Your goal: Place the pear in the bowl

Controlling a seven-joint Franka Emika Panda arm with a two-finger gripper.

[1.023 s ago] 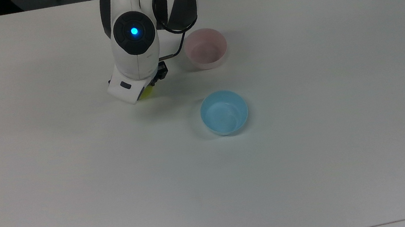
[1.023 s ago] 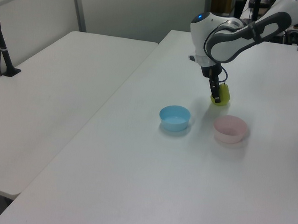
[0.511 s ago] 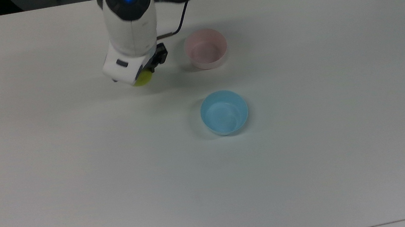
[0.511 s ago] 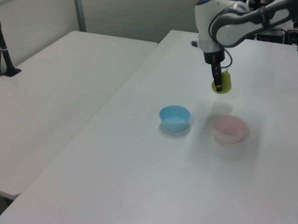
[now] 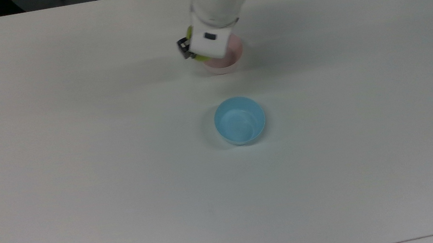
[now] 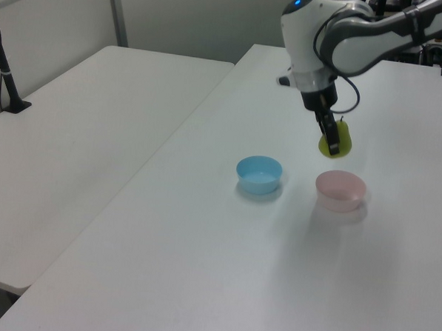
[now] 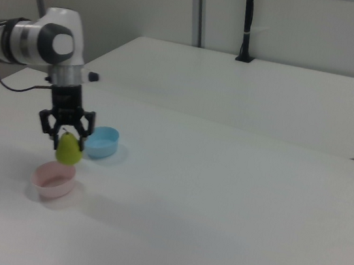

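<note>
In the right view, you have the small round pale pink plastic bowl (image 7: 53, 180) nearest, at the table's 8 o'clock. Just above it the two-finger gripper (image 7: 66, 134) is clamped around the small yellow-green pear (image 7: 69, 150), held in the air. Beyond, toward 1 o'clock, sits the light blue bowl (image 7: 102, 142). If you release off-centre, the pear may clip the rim and roll off.

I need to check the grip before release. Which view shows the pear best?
The right view: the pear hangs whole in the gripper above the pink bowl. The left view has a finger crossing it; the top view shows a yellow-green sliver beside the arm.
</note>
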